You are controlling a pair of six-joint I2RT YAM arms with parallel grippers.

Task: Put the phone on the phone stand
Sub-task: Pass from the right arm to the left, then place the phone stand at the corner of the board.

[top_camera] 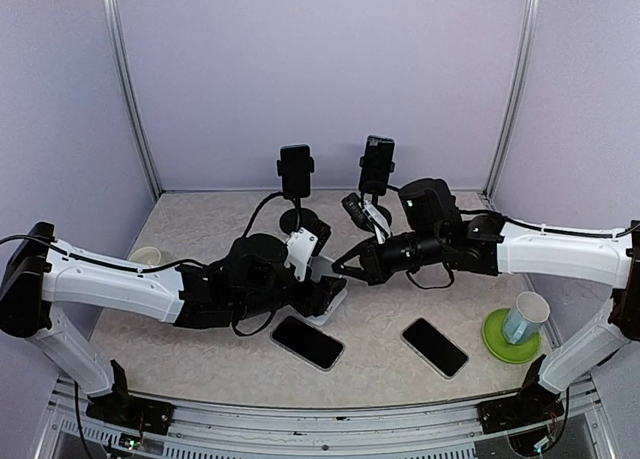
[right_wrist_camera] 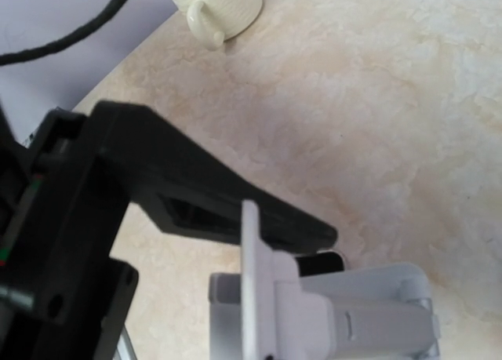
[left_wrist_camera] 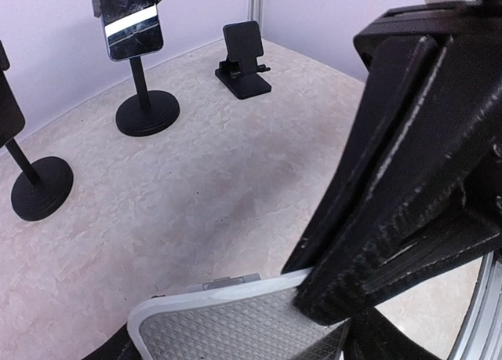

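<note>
A white phone stand [top_camera: 327,303] with a grey textured plate [left_wrist_camera: 227,325] is held in the air above mid-table. My left gripper [top_camera: 322,289] straddles it: the plate fills the gap between the jaws [left_wrist_camera: 235,346], and their contact with it is not visible. My right gripper [top_camera: 343,267] is shut, and its black fingertips [right_wrist_camera: 310,230] grip the thin upright edge of the stand [right_wrist_camera: 353,313]. Two dark phones lie flat near the front, one at the centre [top_camera: 307,341] and one to the right [top_camera: 434,346]. Neither gripper holds a phone.
At the back, two black pole stands [top_camera: 296,171] [top_camera: 377,162] each carry a phone, and a small black folding stand [left_wrist_camera: 245,58] sits beside them. A cream mug [right_wrist_camera: 216,7] stands at the left. A cup on a green coaster [top_camera: 522,319] stands at the right.
</note>
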